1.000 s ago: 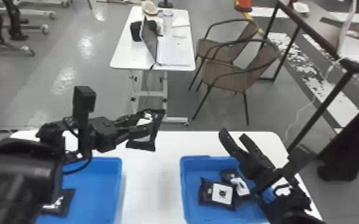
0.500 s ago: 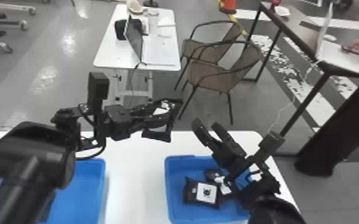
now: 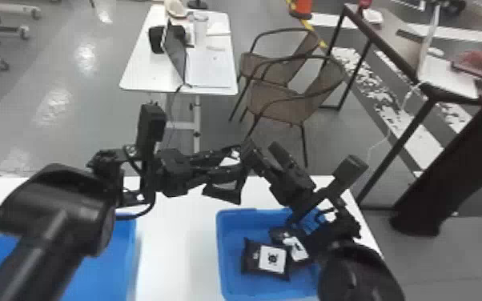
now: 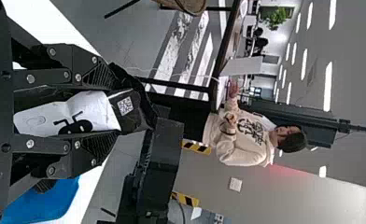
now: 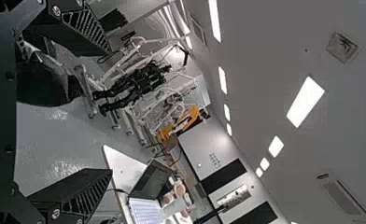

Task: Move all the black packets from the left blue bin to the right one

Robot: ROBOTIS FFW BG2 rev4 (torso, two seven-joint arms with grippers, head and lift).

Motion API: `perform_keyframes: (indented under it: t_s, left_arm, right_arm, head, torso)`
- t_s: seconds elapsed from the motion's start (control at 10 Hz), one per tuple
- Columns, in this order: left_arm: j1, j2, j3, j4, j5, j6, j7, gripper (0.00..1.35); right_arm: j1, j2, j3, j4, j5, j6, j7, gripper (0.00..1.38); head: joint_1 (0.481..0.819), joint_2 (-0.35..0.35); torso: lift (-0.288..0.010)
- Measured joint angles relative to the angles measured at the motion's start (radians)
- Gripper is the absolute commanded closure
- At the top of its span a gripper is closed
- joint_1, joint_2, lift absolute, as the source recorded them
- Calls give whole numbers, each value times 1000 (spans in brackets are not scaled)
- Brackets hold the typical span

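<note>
The right tool (image 3: 263,149), fingers apart, has advanced toward the left tool (image 3: 239,161) at frame centre. The latter is clamped on a black packet (image 3: 228,195).

Right fingers (image 3: 283,157) nearer held packet (image 3: 225,193)

Black packet (image 3: 223,193), held: clamped between the fingers of the left gripper (image 3: 238,160), raised above the table, between the bins. Black film, creased; white label with black figure print, and a small square code beside it on the black film.

Right blue bin (image 3: 223,256): upright on the near table. Inside, toward its left, a second packet (image 3: 251,260) lies flat, white square label with black emblem facing up. Just right of it and slightly farther, another black packet (image 3: 278,233), rumpled, white-labelled, partly hidden.

Left blue bin (image 3: 131,240): upright at left, partly hidden; contents of the covered portion cannot be determined.
</note>
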Motion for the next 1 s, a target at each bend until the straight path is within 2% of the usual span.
perform_keyframes:
  t_s: [0.2,0.3,0.5,0.7,0.8,1.0]
  left_arm:
    - [-12,-6,-19,14,7,-9,0,825]
    - [-16,-9,-24,18,8,-15,0,825]
    - [-22,-13,-26,26,12,-17,0,825]
    - [-23,-14,-31,27,21,-17,0,825]
    - [-23,-14,-32,27,21,-19,-1,825]
    - [-23,-14,-24,27,20,-26,-2,825]
  right_arm:
    - [-7,0,21,6,-7,15,0,131]
    - [-8,0,29,6,-8,21,0,208]
    - [-13,0,43,5,-6,37,-1,803]
    - [-17,0,43,9,-6,47,-4,952]
    - [-17,0,43,10,-7,47,-6,1125]
    - [-10,0,43,8,-10,59,-10,1141]
  head:
    - [695,-186]
    - [695,-184]
    - [695,-178]
    - [695,-179]
    - [695,-180]
    - [695,-177]
  torso:
    - [0]
    - [0]
    - [0]
    - [0]
    - [0]
    - [0]
